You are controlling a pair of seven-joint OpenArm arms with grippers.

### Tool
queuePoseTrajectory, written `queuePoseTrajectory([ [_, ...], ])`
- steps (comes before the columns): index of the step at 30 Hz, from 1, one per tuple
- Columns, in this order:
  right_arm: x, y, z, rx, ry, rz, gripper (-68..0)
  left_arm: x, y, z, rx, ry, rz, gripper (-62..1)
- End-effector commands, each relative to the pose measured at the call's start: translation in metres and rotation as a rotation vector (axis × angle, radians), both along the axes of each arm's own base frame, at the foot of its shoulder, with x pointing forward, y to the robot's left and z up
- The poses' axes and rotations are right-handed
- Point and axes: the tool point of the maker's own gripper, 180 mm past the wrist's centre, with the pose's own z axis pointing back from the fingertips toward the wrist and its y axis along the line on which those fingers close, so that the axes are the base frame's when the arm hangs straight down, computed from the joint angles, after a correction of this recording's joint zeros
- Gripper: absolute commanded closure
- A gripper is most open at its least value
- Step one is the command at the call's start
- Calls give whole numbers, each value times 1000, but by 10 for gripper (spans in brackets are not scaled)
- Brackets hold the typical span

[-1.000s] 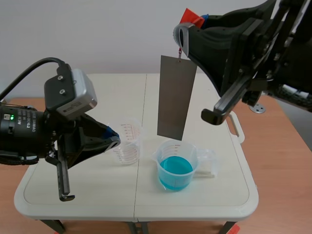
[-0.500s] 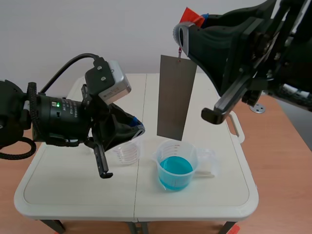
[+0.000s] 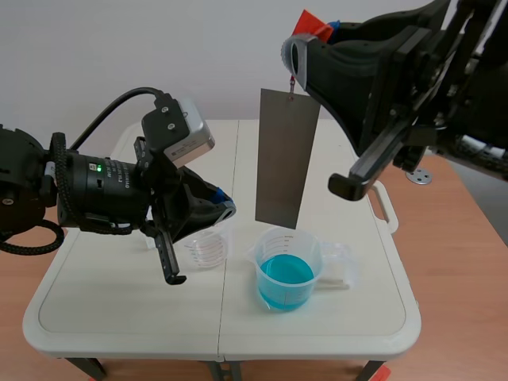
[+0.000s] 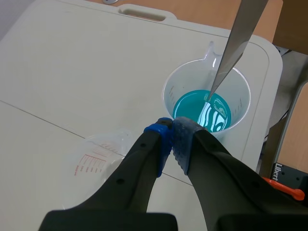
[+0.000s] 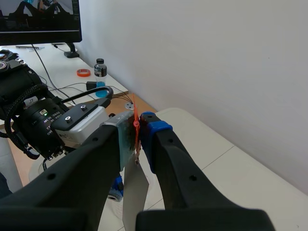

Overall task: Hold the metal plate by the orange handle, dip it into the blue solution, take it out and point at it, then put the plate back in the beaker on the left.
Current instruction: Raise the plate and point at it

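Note:
A grey metal plate (image 3: 286,159) hangs upright above the beaker of blue solution (image 3: 286,271), its lower edge clear of the liquid. High up, my right gripper (image 3: 300,49) is shut on the plate's orange handle (image 3: 312,28). In the right wrist view the thin handle (image 5: 135,115) is pinched in that gripper (image 5: 138,129), and the plate (image 5: 134,192) dangles below. My left gripper (image 3: 225,210) is shut on nothing and its tip points at the plate from the left, a short gap away. Its tips (image 4: 172,134) face the plate (image 4: 236,45) and the blue beaker (image 4: 207,103).
An empty clear beaker (image 3: 208,243) with red markings stands left of the blue one, partly behind my left gripper; it shows under that gripper (image 4: 102,155). The white folding table (image 3: 119,309) has a carry handle (image 3: 386,208) at its right edge. A small metal disc (image 3: 421,176) lies beyond it.
My left arm has swung right, bringing its shut gripper near the plate. The right arm and the plate have stayed where they were.

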Motion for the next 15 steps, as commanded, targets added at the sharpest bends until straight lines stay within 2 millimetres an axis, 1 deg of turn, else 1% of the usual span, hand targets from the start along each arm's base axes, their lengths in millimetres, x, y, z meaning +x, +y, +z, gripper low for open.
queuePoseTrajectory([
  [1, -5, 2, 12, 17, -35, 23, -15, -1, -4, 9, -20, -18, -20, -18],
  [3, -5, 2, 12, 17, -35, 23, -15, -4, -5, 9, -18, -14, -38, -18],
  [15, -5, 2, 12, 17, -35, 23, -15, -4, -5, 9, -18, -15, -37, -18],
])
